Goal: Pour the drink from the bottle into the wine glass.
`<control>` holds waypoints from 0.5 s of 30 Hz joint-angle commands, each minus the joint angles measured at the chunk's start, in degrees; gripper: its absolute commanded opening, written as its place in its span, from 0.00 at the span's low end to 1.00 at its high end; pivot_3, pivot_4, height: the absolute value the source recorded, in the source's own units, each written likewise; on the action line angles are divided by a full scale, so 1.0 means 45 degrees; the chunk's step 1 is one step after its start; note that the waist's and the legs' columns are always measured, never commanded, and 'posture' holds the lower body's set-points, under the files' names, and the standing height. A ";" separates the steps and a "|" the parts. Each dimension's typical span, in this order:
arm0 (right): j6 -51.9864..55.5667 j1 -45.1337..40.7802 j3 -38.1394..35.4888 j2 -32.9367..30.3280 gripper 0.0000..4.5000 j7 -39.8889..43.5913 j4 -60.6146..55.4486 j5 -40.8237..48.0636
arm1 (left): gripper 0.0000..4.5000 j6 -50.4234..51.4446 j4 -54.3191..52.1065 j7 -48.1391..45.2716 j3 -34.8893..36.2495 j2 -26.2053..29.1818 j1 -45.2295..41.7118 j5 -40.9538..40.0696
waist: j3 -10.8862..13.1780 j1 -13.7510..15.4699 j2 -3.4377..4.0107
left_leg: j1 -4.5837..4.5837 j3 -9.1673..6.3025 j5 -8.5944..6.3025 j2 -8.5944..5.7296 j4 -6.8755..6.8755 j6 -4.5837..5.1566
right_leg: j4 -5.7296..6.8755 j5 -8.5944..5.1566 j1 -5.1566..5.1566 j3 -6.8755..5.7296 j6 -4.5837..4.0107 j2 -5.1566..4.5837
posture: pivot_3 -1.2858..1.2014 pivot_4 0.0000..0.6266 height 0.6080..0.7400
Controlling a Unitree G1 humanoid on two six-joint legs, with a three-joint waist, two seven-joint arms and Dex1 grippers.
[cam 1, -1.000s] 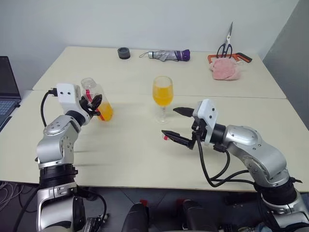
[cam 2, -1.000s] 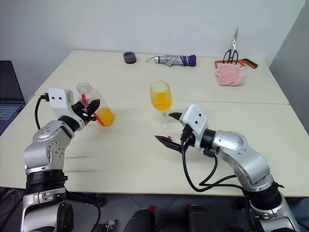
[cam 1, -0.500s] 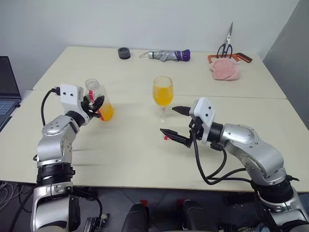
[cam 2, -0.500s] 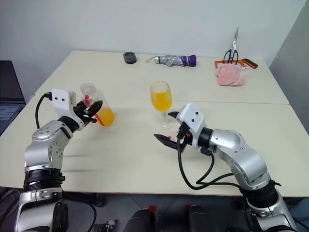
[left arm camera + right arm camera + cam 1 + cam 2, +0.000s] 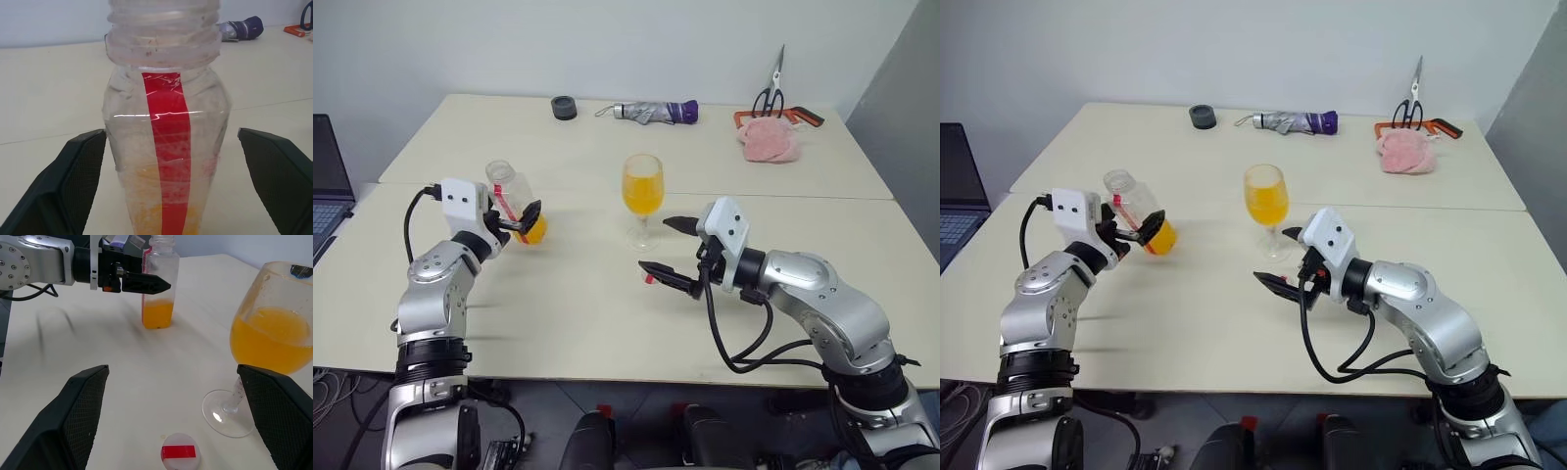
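Observation:
The bottle stands upright and uncapped on the table at the left. A little orange drink is left in its base. My left gripper is open around it, with both fingers a small gap off its sides. The wine glass stands at mid-table, about half full of orange drink. My right gripper hangs open just in front of the glass, holding nothing. A small white cap with a red mark lies on the table under it.
Along the far edge lie a black roll, a folded umbrella, scissors and a pink cloth. A laptop sits at the far left. A seam crosses the table behind the glass.
The bottle has gone from tilted in my left gripper to upright on the table. The left gripper has opened off it. The right arm has barely moved.

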 commanded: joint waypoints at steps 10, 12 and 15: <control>-0.3745 0.3315 -0.1577 0.0506 1.00 -0.0421 0.0095 -0.0789 | 1.00 -0.0651 -0.3103 0.0581 0.1131 -0.0206 0.2392 -0.0665 | -0.0001 0.0003 -0.0002 | 0.0001 0.0005 -0.0001 0.0013 -0.0015 0.0000 | -0.0017 -0.0001 0.0002 0.0008 0.0002 -0.0007 | 0.52 0.24 1.00; -0.5033 0.4001 -0.1837 0.0842 1.00 -0.0758 0.0817 -0.1390 | 1.00 -0.0685 -0.3649 0.0949 0.1203 -0.0280 0.2922 -0.0438 | -0.0005 0.0003 -0.0008 | 0.0005 0.0004 -0.0001 0.0013 -0.0015 0.0000 | -0.0022 -0.0001 0.0006 0.0010 0.0002 -0.0004 | 0.52 0.24 1.00; -0.7012 0.4993 -0.2612 0.1452 1.00 -0.1760 0.2496 -0.2311 | 1.00 -0.0383 -0.4550 0.1398 0.1157 -0.0516 0.3868 -0.0351 | -0.0005 0.0006 -0.0008 | 0.0009 0.0014 -0.0001 0.0015 -0.0016 -0.0001 | -0.0023 -0.0001 0.0007 0.0017 0.0003 -0.0007 | 0.52 0.24 1.00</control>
